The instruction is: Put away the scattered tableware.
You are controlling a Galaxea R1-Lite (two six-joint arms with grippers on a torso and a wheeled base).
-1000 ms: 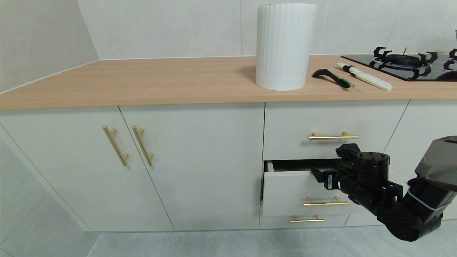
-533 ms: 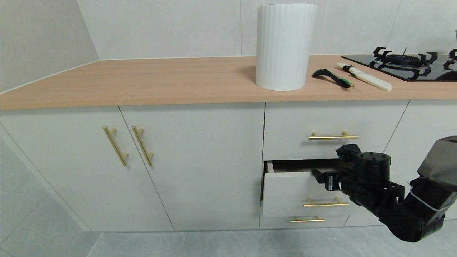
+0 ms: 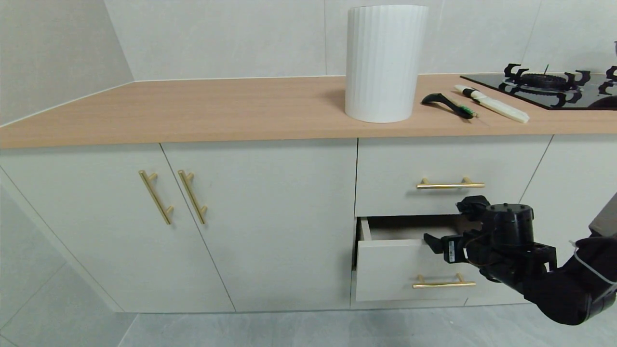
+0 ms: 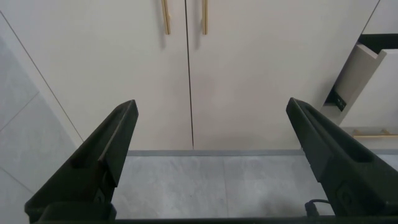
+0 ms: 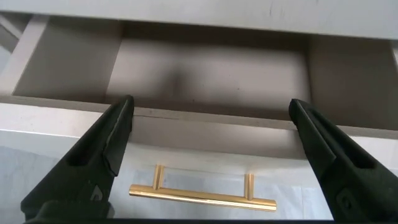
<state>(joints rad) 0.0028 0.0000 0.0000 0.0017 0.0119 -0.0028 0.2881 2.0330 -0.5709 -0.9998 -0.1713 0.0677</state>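
On the wooden counter (image 3: 217,108) lie a black-handled tool with a green tip (image 3: 448,105) and a white sheathed knife (image 3: 491,103). Below them the middle drawer (image 3: 395,270) stands partly pulled out, and its inside (image 5: 211,68) looks empty. My right gripper (image 3: 450,224) is open at the drawer's top front edge, one finger in front of the panel and one over the opening. In the right wrist view the gripper (image 5: 211,149) hangs above the gold handle (image 5: 202,198). My left gripper (image 4: 211,162) is open, low before the cabinet doors, holding nothing.
A tall white ribbed cylinder (image 3: 384,62) stands on the counter left of the tools. A black gas hob (image 3: 544,86) is at the far right. The top drawer (image 3: 450,184) is closed. Double cabinet doors (image 3: 241,221) with gold handles are on the left, grey floor below.
The middle drawer has slid further out, now covering the lowest drawer's handle. My right gripper has moved back with it.
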